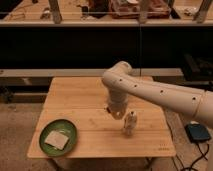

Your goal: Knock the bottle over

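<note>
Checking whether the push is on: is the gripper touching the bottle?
Cannot tell. In the camera view the gripper sits just upper-left of the standing bottle; no gap or contact shows plainly.

I can read no lettering anywhere, not even on the bottle point(129, 123) just beside my gripper point(116, 112), well above the table point(75, 95).

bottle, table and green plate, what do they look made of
Bottle: probably clear plastic, pale and see-through with a slight sheen.
Table: wood, matte, with visible plank lines and a warm tan colour.
Green plate: glazed ceramic or plastic; smooth and even in colour, so I cannot tell which.
The pincer hangs beside the bottle's top, on the plate's side.
</note>
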`<state>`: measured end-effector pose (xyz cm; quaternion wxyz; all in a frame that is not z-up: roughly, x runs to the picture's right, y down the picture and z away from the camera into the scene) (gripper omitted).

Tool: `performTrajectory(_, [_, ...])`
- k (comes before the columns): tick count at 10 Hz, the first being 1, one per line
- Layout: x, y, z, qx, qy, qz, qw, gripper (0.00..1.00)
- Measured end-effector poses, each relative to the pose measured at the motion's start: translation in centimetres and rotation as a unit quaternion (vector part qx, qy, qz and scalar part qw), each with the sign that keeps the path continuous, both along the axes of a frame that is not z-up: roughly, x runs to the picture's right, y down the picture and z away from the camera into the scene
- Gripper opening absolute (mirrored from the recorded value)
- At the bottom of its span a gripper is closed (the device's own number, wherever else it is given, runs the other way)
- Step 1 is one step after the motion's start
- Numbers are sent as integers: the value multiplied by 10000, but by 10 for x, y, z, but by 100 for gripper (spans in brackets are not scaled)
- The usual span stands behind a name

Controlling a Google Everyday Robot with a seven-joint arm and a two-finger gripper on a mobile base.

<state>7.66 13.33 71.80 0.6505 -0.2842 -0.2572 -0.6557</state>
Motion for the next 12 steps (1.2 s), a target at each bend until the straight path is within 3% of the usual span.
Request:
performTrajectory(2, [14,-2,2,26,27,52,10000,7])
performTrajectory(8, [11,-22,0,99,199,80,9997,7])
performTrajectory(10, [31,-23,3,88,306,319,9990,7])
performTrajectory(12, [52,-24,2,97,356,380,9986,7])
